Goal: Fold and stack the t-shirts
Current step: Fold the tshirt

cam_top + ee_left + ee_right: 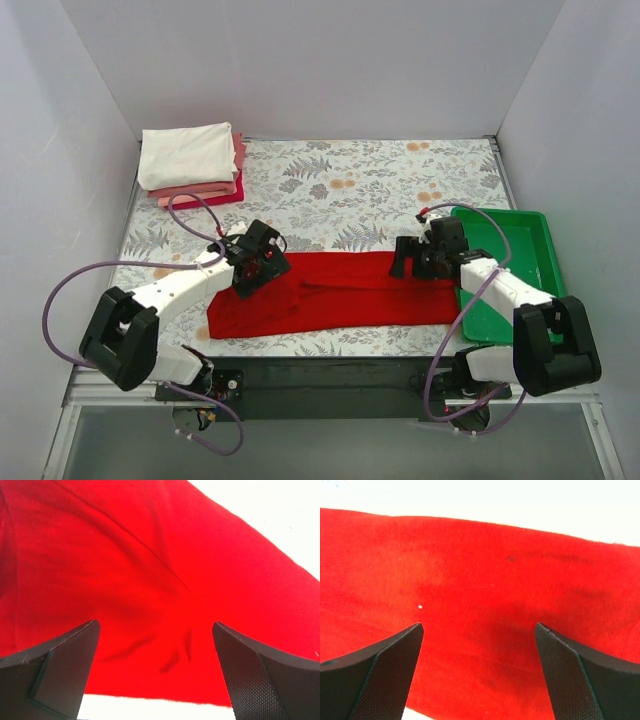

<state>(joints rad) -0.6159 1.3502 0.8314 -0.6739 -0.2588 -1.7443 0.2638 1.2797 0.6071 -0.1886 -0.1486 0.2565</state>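
Note:
A bright red t-shirt (pixel 335 292) lies folded into a long band across the near part of the table. My left gripper (pixel 250 268) is open just above its left part, jaws wide apart over the red cloth (pixel 150 605). My right gripper (pixel 412 258) is open above the shirt's right part, jaws wide apart over the cloth (pixel 480 605). Neither holds anything. A stack of folded shirts sits at the far left corner: a white one (pixel 188 155) on top, a salmon pink one (pixel 200 193) and a crimson one (pixel 228 199) beneath.
A green plastic tray (pixel 520 250) stands at the right edge, beside the right arm. The table has a leaf-patterned cloth (pixel 360 190). White walls close in the back and both sides.

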